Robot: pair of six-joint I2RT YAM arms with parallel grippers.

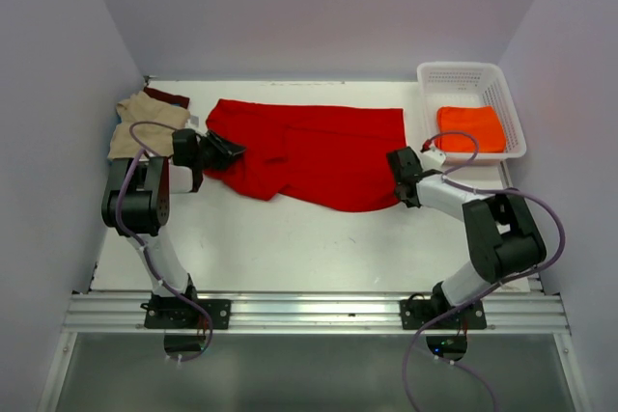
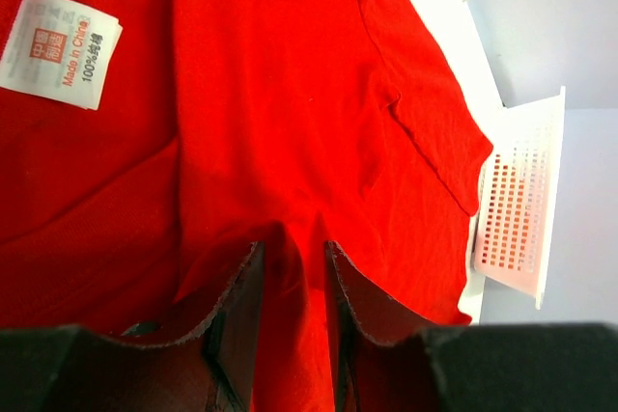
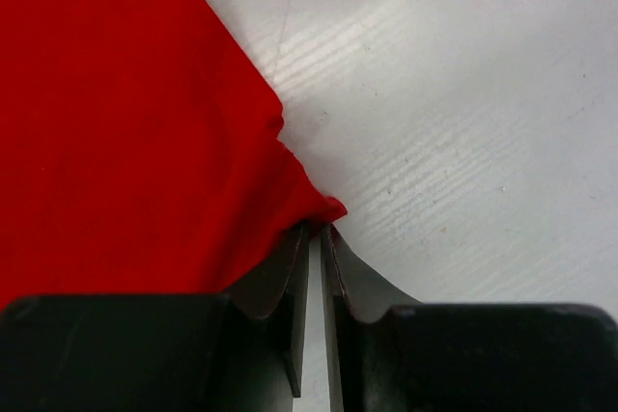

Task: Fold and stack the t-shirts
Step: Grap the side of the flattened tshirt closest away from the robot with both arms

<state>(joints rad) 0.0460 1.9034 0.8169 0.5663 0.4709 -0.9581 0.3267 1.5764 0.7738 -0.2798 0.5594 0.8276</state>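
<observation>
The bright red t-shirt (image 1: 309, 151) lies spread flat across the back middle of the table. My left gripper (image 1: 232, 150) is at its left edge, and in the left wrist view this gripper (image 2: 293, 248) is partly open around a fold of the red cloth (image 2: 290, 94), near the white neck label (image 2: 60, 48). My right gripper (image 1: 398, 169) is at the shirt's lower right corner. Seen from the right wrist, the right gripper (image 3: 316, 227) has its jaws nearly together, pinching the red corner (image 3: 323, 209) at the tips. A tan t-shirt (image 1: 145, 118) and a dark maroon one (image 1: 166, 96) lie at the back left. An orange t-shirt (image 1: 470, 127) lies folded in the basket.
A white plastic basket (image 1: 463, 69) stands at the back right corner, also visible in the left wrist view as the white basket (image 2: 521, 209). White walls close in the table on the left, back and right. Bare tabletop (image 1: 290, 238) lies between the shirt and the arm bases.
</observation>
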